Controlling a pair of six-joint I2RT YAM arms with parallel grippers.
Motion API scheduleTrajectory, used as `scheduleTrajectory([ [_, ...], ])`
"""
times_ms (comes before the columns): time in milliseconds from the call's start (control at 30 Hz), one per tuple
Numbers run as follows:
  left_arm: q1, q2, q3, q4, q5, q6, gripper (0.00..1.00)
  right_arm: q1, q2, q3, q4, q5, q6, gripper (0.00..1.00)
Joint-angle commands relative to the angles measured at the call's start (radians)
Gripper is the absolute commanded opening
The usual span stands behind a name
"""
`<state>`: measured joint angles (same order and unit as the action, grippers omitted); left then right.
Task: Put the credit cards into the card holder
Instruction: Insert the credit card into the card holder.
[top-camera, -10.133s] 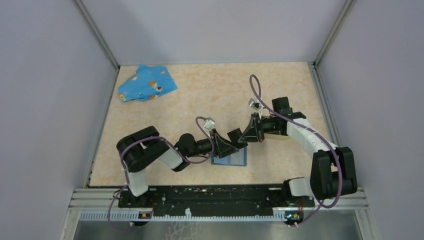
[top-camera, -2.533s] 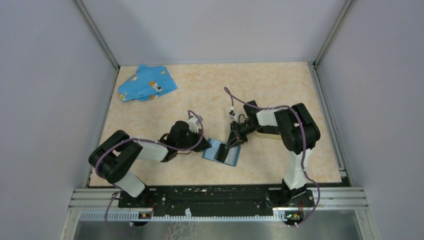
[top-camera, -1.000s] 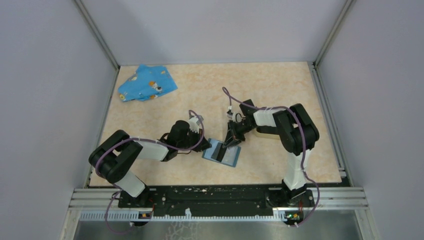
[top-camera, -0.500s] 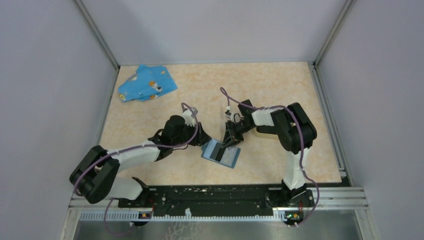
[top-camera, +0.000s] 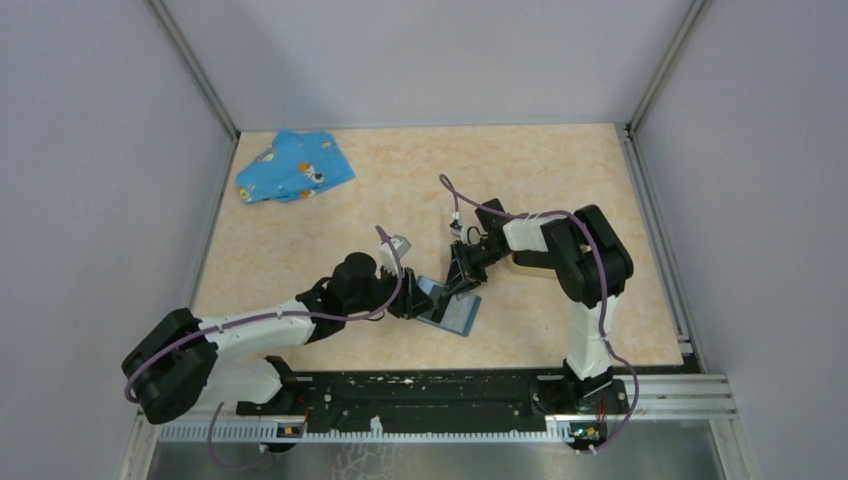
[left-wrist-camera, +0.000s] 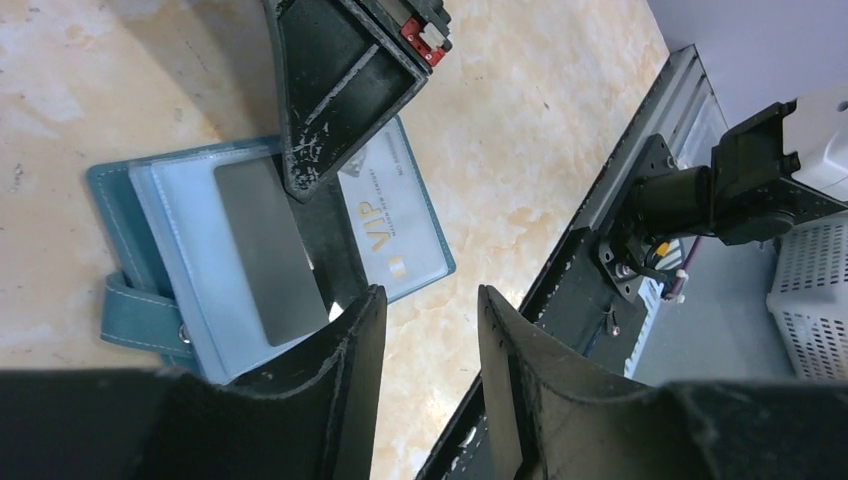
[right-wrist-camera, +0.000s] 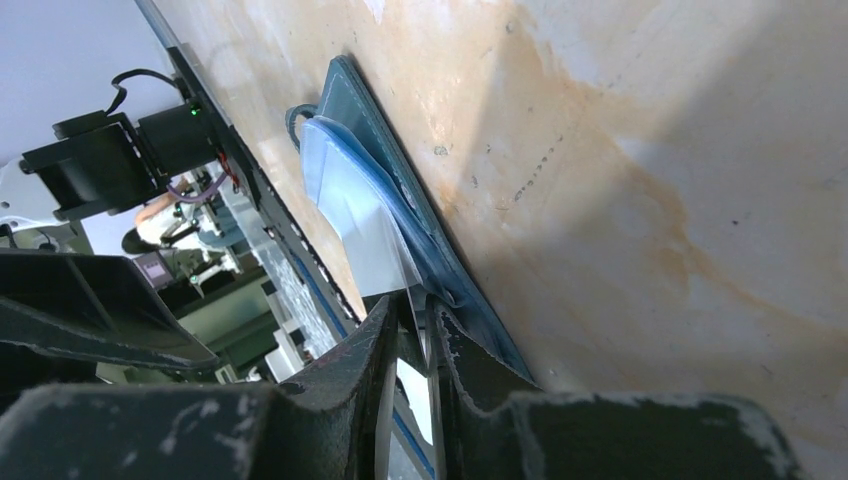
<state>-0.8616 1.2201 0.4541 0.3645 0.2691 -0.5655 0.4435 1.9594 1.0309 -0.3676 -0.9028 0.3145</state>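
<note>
**Count.** On the tabletop: one card holder, one blue case, two cards, one cloth. Two tools are at work.

**Card holder.** The card holder shows only as a tan sliver beneath the right arm's forearm. It lies to the right of the blue case and apart from it. Its slots are hidden.

**Case and cards.** The blue case lies open and flat near the front middle of the tabletop, with clear sleeves spread across it. Two cards sit in the sleeves: a gray card and a pale VIP card. They lie side by side with a dark strip between them. Neither card is in the card holder.

**Right tool.** The right tool points down onto the case, and its tip meets the dark strip between the two cards. The jaws stand only a narrow slit apart. A thin pale sleeve edge runs into that slit — whether it is clamped cannot be told.

**Left tool.** The left tool hovers above the case with its jaws partly open and nothing between them. In the wrist view one fingertip overlaps the case's corner without touching it.

**Cloth.** One blue patterned cloth lies crumpled at the far left corner, well apart from both tools.
</note>
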Motion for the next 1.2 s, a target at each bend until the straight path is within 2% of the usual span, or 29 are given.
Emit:
scheduleTrajectory([
  [0, -0.044, 0.024, 0.007, 0.066, -0.046, -0.026, 0.44, 0.014, 0.026, 0.031, -0.020, 0.054, -0.041, 0.17],
  [500, -0.213, 0.236, 0.211, -0.116, -0.308, 0.024, 0.36, 0.014, 0.036, 0.037, -0.032, 0.054, -0.049, 0.18],
  [1167, -0.238, 0.337, 0.260, -0.096, -0.336, 0.033, 0.36, 0.014, 0.046, 0.044, -0.042, 0.049, -0.057, 0.18],
])
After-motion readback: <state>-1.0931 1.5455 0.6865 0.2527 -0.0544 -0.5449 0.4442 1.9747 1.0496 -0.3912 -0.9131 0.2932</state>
